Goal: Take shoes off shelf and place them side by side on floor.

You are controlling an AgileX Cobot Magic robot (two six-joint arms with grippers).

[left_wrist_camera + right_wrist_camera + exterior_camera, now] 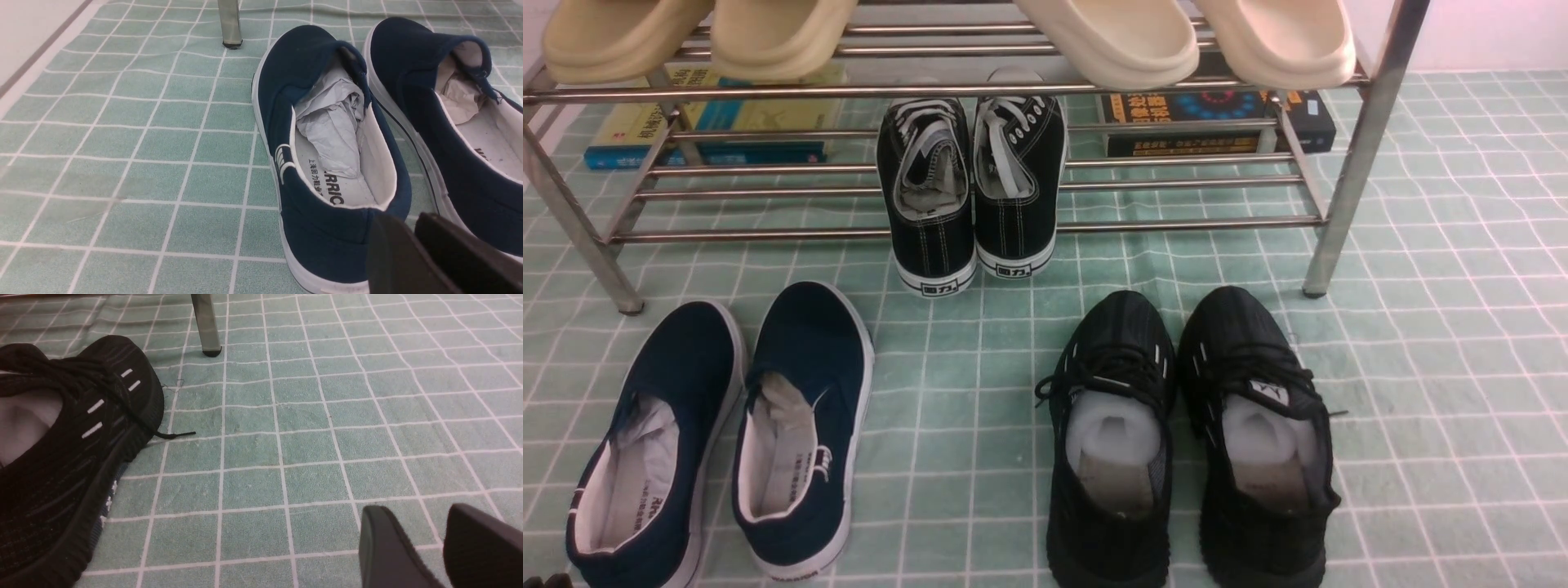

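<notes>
Nearest us, our left gripper (412,245) and right gripper (439,539) hang empty, jaws slightly apart. The navy slip-ons (719,433) sit side by side on the green grid floor (1437,343). Beyond, on the metal shoe rack (1364,147), only the black lace-up sneakers (972,188) and the beige slides remain, so we judge the task done.

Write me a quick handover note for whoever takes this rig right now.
Left gripper: empty, jaws nearly together, low behind the navy slip-ons.
Right gripper: empty, slightly open, over bare floor beside the black knit runners.
Done: navy slip-ons are off the shelf, side by side on the floor, toes toward it.
Left: seemingly nothing but backing the arms away. Black lace-ups sit on the lower tier.
</notes>
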